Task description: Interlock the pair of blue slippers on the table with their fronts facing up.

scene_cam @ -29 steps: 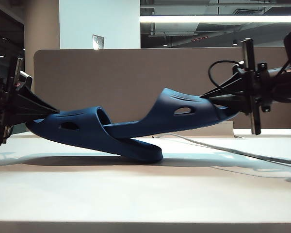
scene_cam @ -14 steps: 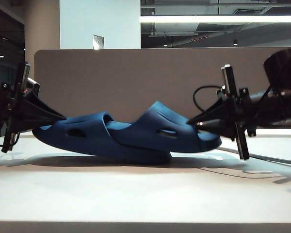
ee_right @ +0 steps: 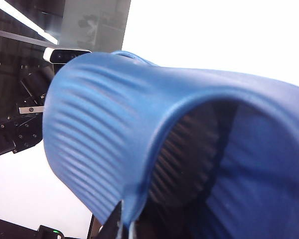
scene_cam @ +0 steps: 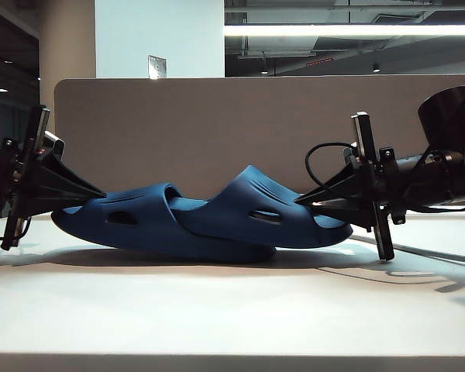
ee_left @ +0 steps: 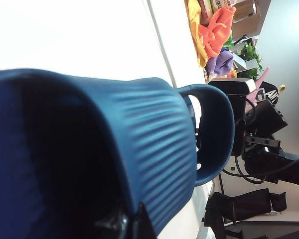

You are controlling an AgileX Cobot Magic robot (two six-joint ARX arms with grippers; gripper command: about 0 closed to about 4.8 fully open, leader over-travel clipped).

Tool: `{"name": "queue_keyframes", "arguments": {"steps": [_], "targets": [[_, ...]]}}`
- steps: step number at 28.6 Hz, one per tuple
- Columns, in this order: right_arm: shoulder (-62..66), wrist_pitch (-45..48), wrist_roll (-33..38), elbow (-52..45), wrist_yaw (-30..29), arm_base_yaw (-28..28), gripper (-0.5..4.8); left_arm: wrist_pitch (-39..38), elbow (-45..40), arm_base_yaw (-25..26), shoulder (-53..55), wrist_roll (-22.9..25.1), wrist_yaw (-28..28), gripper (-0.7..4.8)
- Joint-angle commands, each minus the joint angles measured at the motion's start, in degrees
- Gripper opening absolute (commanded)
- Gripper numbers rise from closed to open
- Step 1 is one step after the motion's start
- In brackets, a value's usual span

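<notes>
Since a second ago both arms have come down and inward: the right slipper (scene_cam: 271,217), then tilted with its toe end high, now lies almost level, pushed further into the left slipper (scene_cam: 132,221), and the pair has settled onto the table (scene_cam: 232,310). On the left of the exterior view, the left gripper (scene_cam: 89,194) reaches in nearly level from the frame edge, its dark tapered fingers pointing right and clamped shut on the toe end of the left slipper. That slipper's sole rests low on the white table top with its strap arching up and one oval side hole showing. In the middle, the heel of the right slipper is tucked under the left slipper's strap, so the two dark navy slides overlap, both straps facing up. On the right, the right gripper (scene_cam: 314,203) comes in level from the opposite side, fingers pointing left, pinched shut on the toe-side rim of the right slipper's strap, a black cable looping above its wrist. Behind everything stands a brown-grey partition panel (scene_cam: 217,124). In the left wrist view the ribbed strap of the left slipper (ee_left: 154,164) fills the frame, gripped at its edge. The right wrist view likewise shows the ridged blue foam of the right slipper (ee_right: 99,139) held close to the camera.
</notes>
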Motion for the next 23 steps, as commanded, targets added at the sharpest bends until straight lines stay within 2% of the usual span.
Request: {"name": "queue_keyframes", "arguments": {"steps": [1, 8, 23], "targets": [[0.1, 0.3, -0.2, 0.8, -1.7, 0.7, -0.02, -1.0, 0.1, -1.6, 0.0, 0.0, 2.4, -0.06], [0.0, -1.2, 0.3, 4.4, -3.5, 1.4, -0.02, -1.0, 0.1, -3.5, 0.0, 0.0, 2.2, -0.06], [0.1, -4.4, -2.8, 4.9, -0.5, 3.6, 0.0, -0.5, 0.2, -4.3, 0.0, -0.2, 1.5, -0.05]]}}
